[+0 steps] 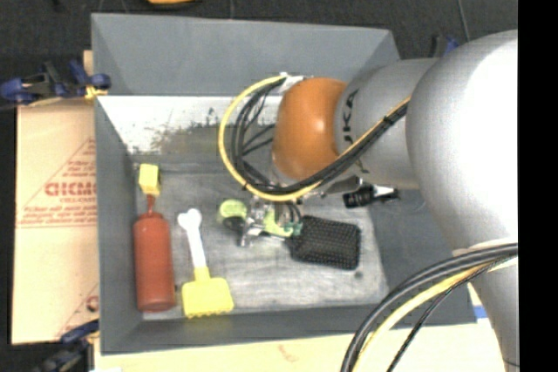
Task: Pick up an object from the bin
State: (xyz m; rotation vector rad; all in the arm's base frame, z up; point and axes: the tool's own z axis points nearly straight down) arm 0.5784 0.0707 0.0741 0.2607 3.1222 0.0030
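My gripper (255,229) is low in the middle of the bin, right over a small light-green thing (232,209) that shows on both sides of it; part of that thing is hidden under the gripper. Just right of the gripper, a black ribbed brush-like thing (326,241) lies on the bin floor. To the gripper's left is a white-handled tool with a yellow block head (206,295), its handle pointing toward the back.
A red bottle with a yellow cap (153,261) lies along the bin's left wall. The arm with its orange cover and looped cables hangs over the bin's centre and right, hiding the floor there.
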